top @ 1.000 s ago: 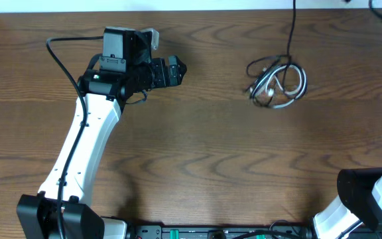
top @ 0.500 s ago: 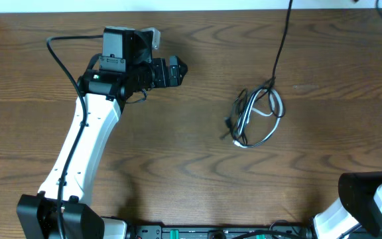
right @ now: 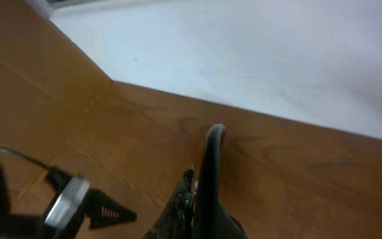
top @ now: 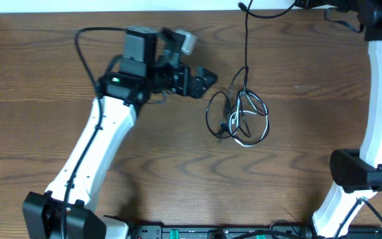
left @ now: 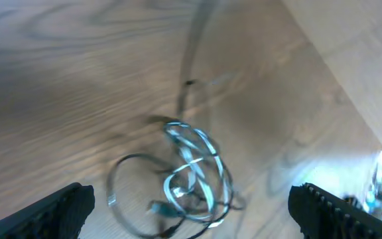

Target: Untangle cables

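One outstretched left gripper (top: 206,78) — agape, beside cables (top: 239,123).

**Fuzzy Cords, Chopped-Off Fingers**

From above, the cables (top: 241,118) sit in a knot too small to tell which cord goes over which. The left wrist view is all fuzzy, and there the fingers (left: 52,212) of the left gripper (top: 205,77) are cut off at seven and five o'clock. In its own view, the right gripper (right: 201,196) looks dark, blurry, and cut off at six o'clock.
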`<state>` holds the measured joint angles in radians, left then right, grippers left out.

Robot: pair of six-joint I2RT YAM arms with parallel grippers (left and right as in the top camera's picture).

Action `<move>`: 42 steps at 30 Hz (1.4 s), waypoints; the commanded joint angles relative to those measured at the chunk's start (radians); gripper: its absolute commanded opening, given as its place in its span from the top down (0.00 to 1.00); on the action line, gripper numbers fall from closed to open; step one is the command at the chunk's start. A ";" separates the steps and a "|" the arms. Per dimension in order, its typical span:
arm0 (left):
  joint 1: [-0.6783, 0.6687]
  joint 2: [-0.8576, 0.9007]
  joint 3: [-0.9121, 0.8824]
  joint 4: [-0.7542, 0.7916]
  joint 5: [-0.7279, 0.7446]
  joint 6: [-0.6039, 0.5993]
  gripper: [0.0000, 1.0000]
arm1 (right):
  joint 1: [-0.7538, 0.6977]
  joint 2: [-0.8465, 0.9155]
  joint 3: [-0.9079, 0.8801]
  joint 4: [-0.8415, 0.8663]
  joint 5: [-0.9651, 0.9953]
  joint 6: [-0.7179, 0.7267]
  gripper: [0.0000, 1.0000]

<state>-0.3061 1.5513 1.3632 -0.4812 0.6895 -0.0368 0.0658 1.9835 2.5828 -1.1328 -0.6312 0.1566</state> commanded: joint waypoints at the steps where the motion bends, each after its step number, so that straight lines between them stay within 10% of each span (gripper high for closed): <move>1: -0.071 0.008 -0.005 0.039 -0.084 0.043 0.00 | -0.005 -0.020 0.009 0.005 -0.004 0.007 0.99; 18: -0.160 0.288 -0.005 0.339 -0.291 0.040 0.04 | -0.005 -0.021 0.009 -0.047 -0.012 -0.003 0.99; 29: -0.157 0.318 -0.004 0.369 -0.290 0.028 0.91 | -0.006 -0.021 0.009 -0.076 0.014 -0.027 0.99; 42: 0.011 -0.026 0.010 0.163 -0.317 -0.034 0.93 | -0.018 -0.019 0.006 -0.184 0.252 -0.023 0.99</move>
<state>-0.3309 1.6360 1.3632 -0.2970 0.3878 -0.0486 0.0647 1.9835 2.5824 -1.2957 -0.4850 0.1455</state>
